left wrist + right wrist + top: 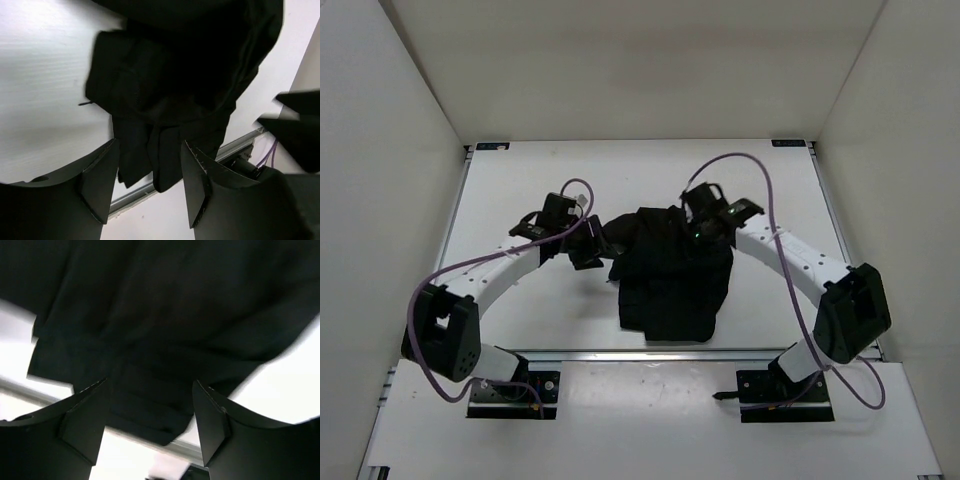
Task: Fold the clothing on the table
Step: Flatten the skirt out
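The black clothing [670,278] lies bunched in a rough rectangle at the middle of the white table [520,190], reaching toward the near rail. My left gripper [590,248] sits at the garment's upper left edge. In the left wrist view it [149,184] is open, with the clothing [175,85] beyond the fingers [100,180] and nothing gripped. Over the garment's upper right part is my right gripper [698,222]. In the right wrist view it [149,422] is open just above the dark fabric [165,330], with nothing pinched between the fingers [212,420].
A metal rail [620,353] runs along the table's near edge, just below the garment. Off-white walls [390,150] stand at the left, right and back. Purple cables [760,175] loop off both arms. Bare table surface lies to the left and right of the garment.
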### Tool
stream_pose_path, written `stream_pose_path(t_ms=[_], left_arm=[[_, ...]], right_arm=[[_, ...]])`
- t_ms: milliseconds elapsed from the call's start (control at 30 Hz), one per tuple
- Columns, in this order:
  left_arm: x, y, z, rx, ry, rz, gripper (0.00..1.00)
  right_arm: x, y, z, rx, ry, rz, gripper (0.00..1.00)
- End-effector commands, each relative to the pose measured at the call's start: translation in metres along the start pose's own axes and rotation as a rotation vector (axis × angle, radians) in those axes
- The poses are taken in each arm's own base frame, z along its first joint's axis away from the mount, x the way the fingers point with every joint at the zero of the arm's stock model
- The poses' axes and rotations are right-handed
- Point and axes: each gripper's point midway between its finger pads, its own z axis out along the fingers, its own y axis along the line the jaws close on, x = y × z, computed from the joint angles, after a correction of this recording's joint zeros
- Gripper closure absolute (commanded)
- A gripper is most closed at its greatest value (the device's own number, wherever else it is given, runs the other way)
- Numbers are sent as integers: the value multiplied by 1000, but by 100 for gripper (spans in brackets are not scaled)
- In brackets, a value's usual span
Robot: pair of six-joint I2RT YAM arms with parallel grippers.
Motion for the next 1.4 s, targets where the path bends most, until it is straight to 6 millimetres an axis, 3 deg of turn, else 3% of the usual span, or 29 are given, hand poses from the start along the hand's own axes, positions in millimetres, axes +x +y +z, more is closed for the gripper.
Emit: stream_pose_path(t_ms=[0,100,200,233,267,300,333,367,400,467,500,533,567,600,633,733,833,867,900,933,967,1033,1100,1133,1167,1200,1267,1367], left_arm=[[4,5,25,-10,-17,-39,37],[-1,6,39,-30,-16,-46,36],[8,14,61,-76,39,-63,34],[10,11,64,-60,50,-81,20],[12,10,71,-42,63,-95,17],[20,5,73,-10,97,-126,2],[20,-2,78,29,105,-140,4],[21,-3,84,48,106,-147,8],[22,-5,87,59,119,-156,19],[20,-11,93,101,132,-156,60],[21,-11,96,103,137,-163,100],[19,-14,96,123,132,-173,100],[15,-13,97,127,126,-192,100],[13,-18,96,148,121,-187,100],[10,-16,94,153,119,-190,100],[-12,-24,71,187,73,-190,100],[-53,-38,25,251,-24,-183,100],[-72,-42,2,270,-73,-186,100],[-76,-39,0,269,-81,-200,100],[-80,-44,-12,283,-98,-194,100],[-82,-45,-23,293,-115,-196,100],[-75,-41,-34,305,-129,-210,100],[-48,-26,-34,294,-112,-235,100],[-44,-26,-40,299,-138,-232,100],[-28,-19,-41,298,-130,-241,100],[-15,-8,-40,287,-140,-257,100],[-1,6,-38,280,-147,-288,100],[24,20,-33,254,-108,-296,100]], right_arm=[[24,54,4,-112,-27,-44,37],[47,83,20,-158,12,-53,33],[69,90,43,-123,61,-62,31],[79,88,54,-110,90,-66,31],[87,87,63,-99,120,-64,30],[91,87,65,-98,127,-63,30],[99,83,71,-87,153,-69,31],[104,81,76,-78,168,-59,30],[108,77,80,-68,179,-63,32],[115,69,86,-46,201,-65,35],[117,66,87,-41,208,-67,39],[119,67,88,-50,213,-70,51],[123,65,88,-50,226,-75,82],[127,62,86,-46,246,-69,97],[124,65,84,-61,237,-75,100],[104,58,60,-71,193,-97,100],[45,46,2,-159,21,-93,100],[10,25,-29,-211,-85,-76,100],[3,9,-29,-186,-99,-29,100],[-8,11,-48,-270,-132,-34,100],[-19,-9,-57,-303,-153,43,100],[-23,-45,-67,-294,-144,92,100],[-18,-95,-58,-103,-100,163,98],[-10,-108,-53,-37,-53,177,88],[-6,-131,-52,107,-36,182,84],[0,-146,-53,229,-5,190,73],[-1,-146,-53,274,-6,206,51],[-6,-108,-54,131,-99,251,45]])
